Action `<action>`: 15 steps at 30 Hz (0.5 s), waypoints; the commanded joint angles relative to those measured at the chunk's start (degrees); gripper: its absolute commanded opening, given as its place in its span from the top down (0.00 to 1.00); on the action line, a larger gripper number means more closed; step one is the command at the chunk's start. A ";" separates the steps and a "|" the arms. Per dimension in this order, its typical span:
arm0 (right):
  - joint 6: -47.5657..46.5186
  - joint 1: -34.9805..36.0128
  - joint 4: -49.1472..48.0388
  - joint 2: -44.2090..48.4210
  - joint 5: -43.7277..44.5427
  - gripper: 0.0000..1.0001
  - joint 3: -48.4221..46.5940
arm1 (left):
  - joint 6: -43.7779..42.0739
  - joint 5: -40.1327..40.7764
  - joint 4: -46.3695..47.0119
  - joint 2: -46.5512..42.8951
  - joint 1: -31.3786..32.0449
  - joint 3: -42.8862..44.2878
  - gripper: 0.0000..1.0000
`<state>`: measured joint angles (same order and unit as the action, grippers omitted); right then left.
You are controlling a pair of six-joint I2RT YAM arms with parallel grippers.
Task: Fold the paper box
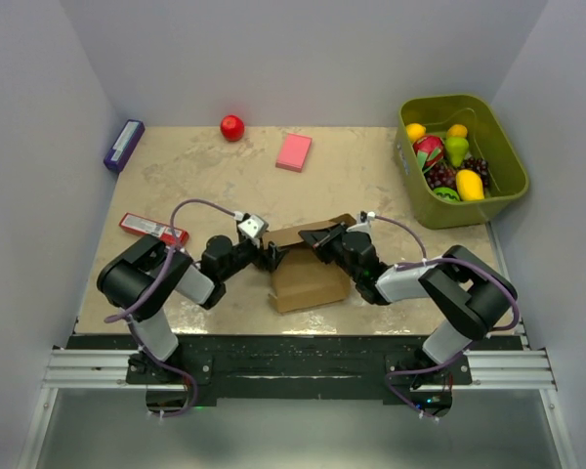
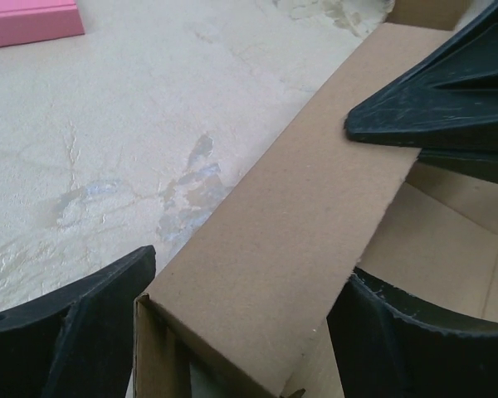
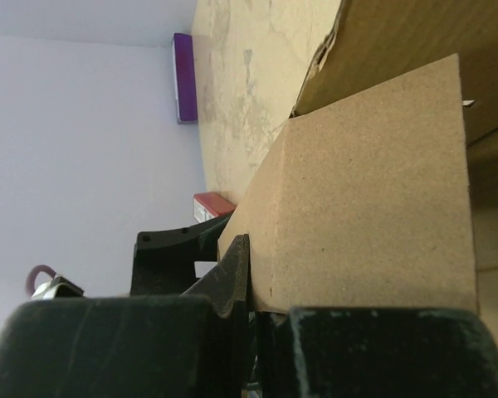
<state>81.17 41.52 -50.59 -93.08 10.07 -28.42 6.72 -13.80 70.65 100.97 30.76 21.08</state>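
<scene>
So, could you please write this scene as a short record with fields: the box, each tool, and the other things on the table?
paper box: brown, partly folded, near edge, between both arms
left tool: fingers on either side of a box wall; grip unclear
right tool: closed on a box flap
green bin: far right, holds toy fruit
pink block: lies flat, far side
red ball: far edge
purple box: far left
red packet: left side
</scene>
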 commanded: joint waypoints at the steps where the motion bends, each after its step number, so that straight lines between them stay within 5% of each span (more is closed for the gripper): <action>1: -2.77 0.85 5.24 0.26 -2.15 1.00 -0.05 | -0.31 -3.07 0.10 -4.98 -0.35 -2.27 0.13; 5: -3.38 0.50 7.95 1.76 -0.76 1.00 -0.67 | 1.18 -3.16 -1.47 -11.03 -0.44 -5.87 0.02; 15: -4.53 -2.49 10.16 3.78 0.04 1.00 -0.06 | 7.51 -4.66 -11.14 -27.22 -0.44 -13.69 0.00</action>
<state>80.27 40.49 -45.41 -90.19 8.56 -28.60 10.90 -17.21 63.55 78.74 30.65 9.43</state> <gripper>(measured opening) 0.021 0.997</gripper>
